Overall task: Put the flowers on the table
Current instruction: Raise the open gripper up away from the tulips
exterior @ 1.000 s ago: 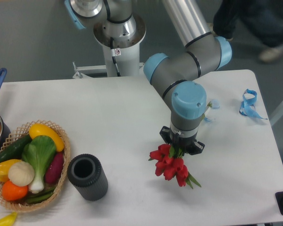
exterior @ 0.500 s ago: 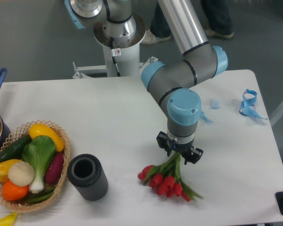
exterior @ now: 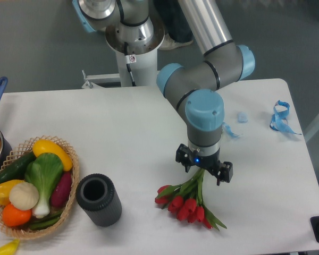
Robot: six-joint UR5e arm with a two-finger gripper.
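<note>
Release step, by the look of it. Gripper (exterior: pixel 203 171) points down over the near-right part of the table (exterior: pixel 122 138); the flowers (exterior: pixel 189 201) lie flat on the white top, red heads fanned out just below and slightly left of the fingers, green stems running up between them. The two fingers (exterior: pixel 226 172) stand spread to either side of the stem ends, jaws wide, and seem to have no hold on the stems; whether a stem touches a pad I cannot tell from this angle. Judged: the bunch is down and the placing looks all but done. The next move calls for a straight lift away from the stems, so that no finger drags a leaf or shifts the bunch. Dark cylinder (exterior: pixel 98 200) stands well to the left of the fingers, wicker basket (exterior: pixel 70 186) of vegetables beyond it. Blue ribbon (exterior: pixel 280 118) lies far off to the right, clear of any retreat path.
</note>
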